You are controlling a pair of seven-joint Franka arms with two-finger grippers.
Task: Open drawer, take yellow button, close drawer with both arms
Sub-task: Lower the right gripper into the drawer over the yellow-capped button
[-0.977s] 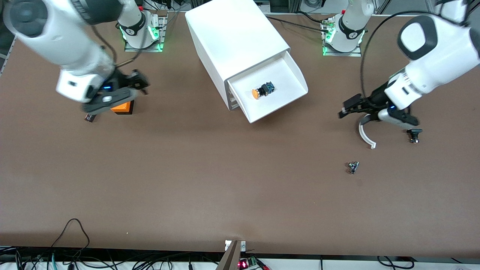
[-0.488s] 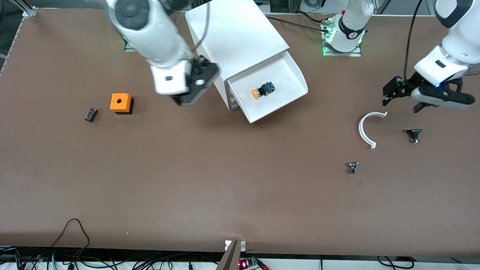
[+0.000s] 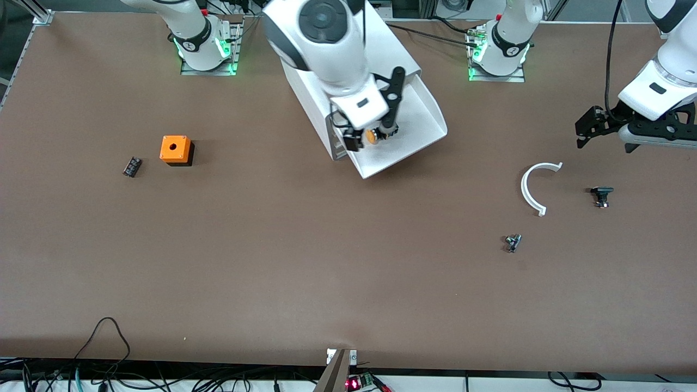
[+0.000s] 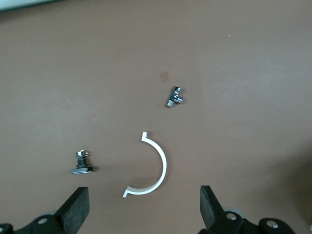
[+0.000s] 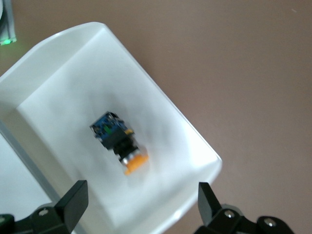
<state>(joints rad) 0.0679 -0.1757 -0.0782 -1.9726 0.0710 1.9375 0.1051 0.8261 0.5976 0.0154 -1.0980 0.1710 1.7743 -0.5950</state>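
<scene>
The drawer (image 3: 422,117), the top one of the white cabinet (image 3: 305,81), stands pulled open. The button (image 3: 372,136) lies on its side in the drawer, with an orange cap and a black-blue body. My right gripper (image 3: 372,137) hangs open high above the button, not yet around it and not touching it. The right wrist view shows the button (image 5: 118,141) on the drawer floor (image 5: 58,112) past my open right gripper (image 5: 141,204). My left gripper (image 3: 603,146) is open and empty over the table near the left arm's end; it also shows in the left wrist view (image 4: 144,214).
An orange cube with a hole (image 3: 175,148) and a small black part (image 3: 132,166) lie toward the right arm's end. A white curved piece (image 3: 536,185), a black part (image 3: 600,195) and a small metal part (image 3: 512,242) lie below the left gripper.
My right arm has swung from over the orange cube across to over the open drawer. My left gripper has lifted away from the white curved piece toward the left arm's end.
</scene>
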